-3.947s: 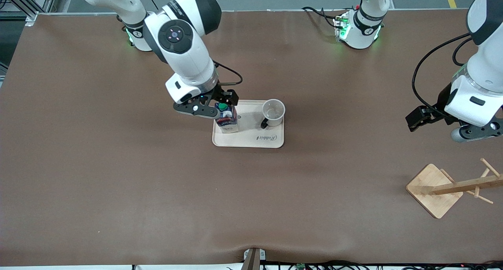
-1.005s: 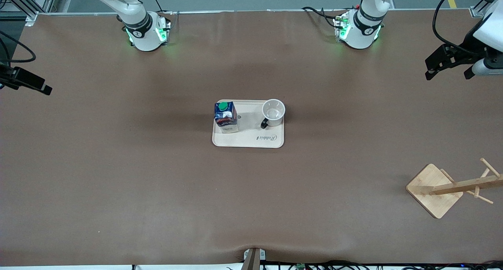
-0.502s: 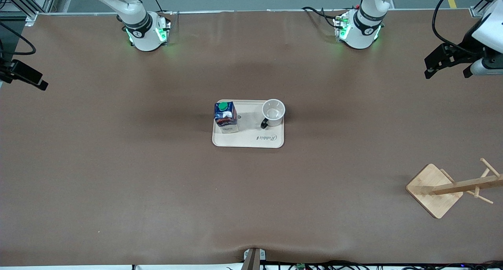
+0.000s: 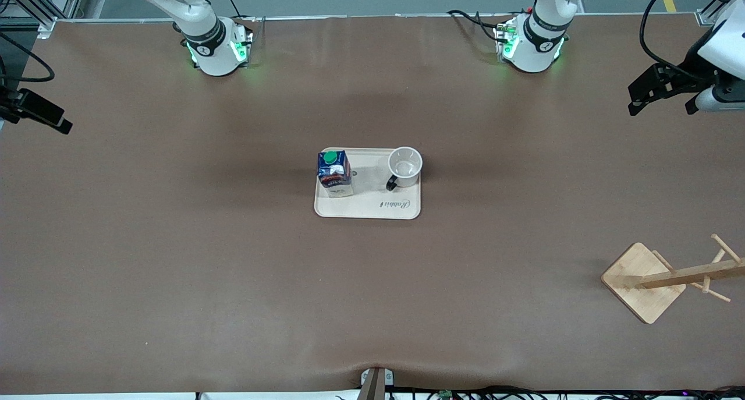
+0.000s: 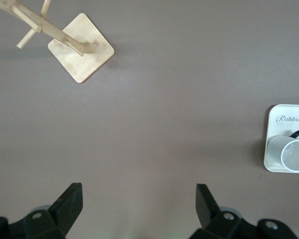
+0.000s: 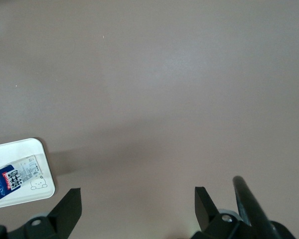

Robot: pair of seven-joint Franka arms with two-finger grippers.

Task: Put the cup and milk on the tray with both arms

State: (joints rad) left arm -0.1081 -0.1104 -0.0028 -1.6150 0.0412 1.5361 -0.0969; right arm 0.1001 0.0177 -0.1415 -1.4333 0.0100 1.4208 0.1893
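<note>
Both items stand on the tray (image 4: 368, 209) — milk (image 4: 334, 173) beside cup (image 4: 404, 167). The 2 end effectors, left (image 4: 663, 94) and right (image 4: 36, 116), hang released over the surface's ends — nothing appears left.

Wide bare table (image 4: 233, 272) is lying open all around the tray (image 4: 366, 209). On it the milk (image 4: 334, 173) and cup (image 4: 404, 167) are standing apart, leaving a gap between. A wooden rack (image 4: 652, 280) is blocking the near corner at the left arm's end.
</note>
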